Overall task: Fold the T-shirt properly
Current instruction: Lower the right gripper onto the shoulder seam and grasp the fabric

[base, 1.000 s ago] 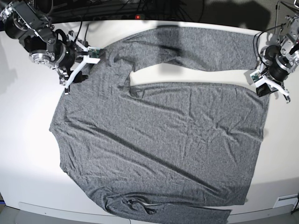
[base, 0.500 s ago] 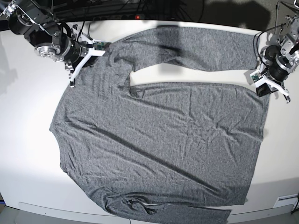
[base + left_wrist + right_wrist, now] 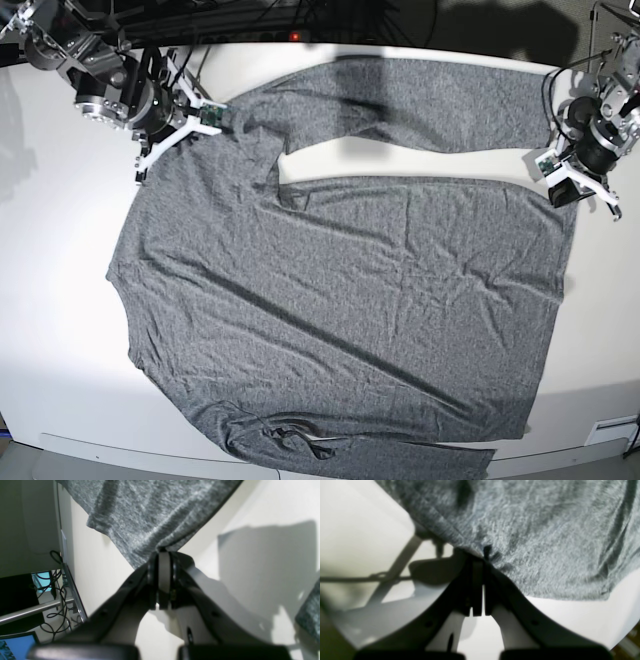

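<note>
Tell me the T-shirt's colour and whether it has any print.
The T-shirt is heather grey, plain, no print visible; the base view shows it best.

Heather-grey T-shirt (image 3: 340,300) — flat, spread wide

Base view: high overhead, looking down on the whole table (image 3: 60,300) and T-shirt (image 3: 340,310). Wrist views: very close, low along each arm's jaws onto a cloth edge, blurred, so the exact angle stays unsure. Shared: grey fabric (image 3: 150,512) (image 3: 532,537) at far corners.
</note>
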### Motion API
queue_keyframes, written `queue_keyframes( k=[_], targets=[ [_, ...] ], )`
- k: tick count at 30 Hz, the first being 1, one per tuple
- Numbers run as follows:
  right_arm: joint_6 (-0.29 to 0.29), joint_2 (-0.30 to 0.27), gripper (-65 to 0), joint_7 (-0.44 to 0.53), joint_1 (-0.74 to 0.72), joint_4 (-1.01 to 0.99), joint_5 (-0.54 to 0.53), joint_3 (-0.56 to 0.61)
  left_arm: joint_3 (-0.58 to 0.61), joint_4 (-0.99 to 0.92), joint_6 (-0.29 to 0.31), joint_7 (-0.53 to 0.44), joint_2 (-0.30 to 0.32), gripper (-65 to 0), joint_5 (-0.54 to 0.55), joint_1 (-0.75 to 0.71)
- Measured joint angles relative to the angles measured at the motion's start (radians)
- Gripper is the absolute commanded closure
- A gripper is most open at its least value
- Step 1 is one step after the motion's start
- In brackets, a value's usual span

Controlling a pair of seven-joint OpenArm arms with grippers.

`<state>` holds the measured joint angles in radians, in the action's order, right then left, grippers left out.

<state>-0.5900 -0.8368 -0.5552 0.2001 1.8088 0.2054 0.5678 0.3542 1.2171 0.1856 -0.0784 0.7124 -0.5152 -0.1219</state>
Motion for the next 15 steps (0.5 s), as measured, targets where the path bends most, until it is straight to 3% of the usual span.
queue_keyframes(
  k=[7, 15],
  targets=[
    [0.093, 0.013, 0.0, -0.042, 0.005, 0.039, -0.018, 0.003, 0.000, 0.000, 0.000, 0.000, 0.000, 0.0, 0.000, 0.000],
    [0.153, 0.044, 0.0, -0.053, 0.003, 0.039, -0.002, 0.000, 0.000, 0.005, 0.000, 0.000, 0.003, 0.0, 0.000, 0.000]
  ],
)
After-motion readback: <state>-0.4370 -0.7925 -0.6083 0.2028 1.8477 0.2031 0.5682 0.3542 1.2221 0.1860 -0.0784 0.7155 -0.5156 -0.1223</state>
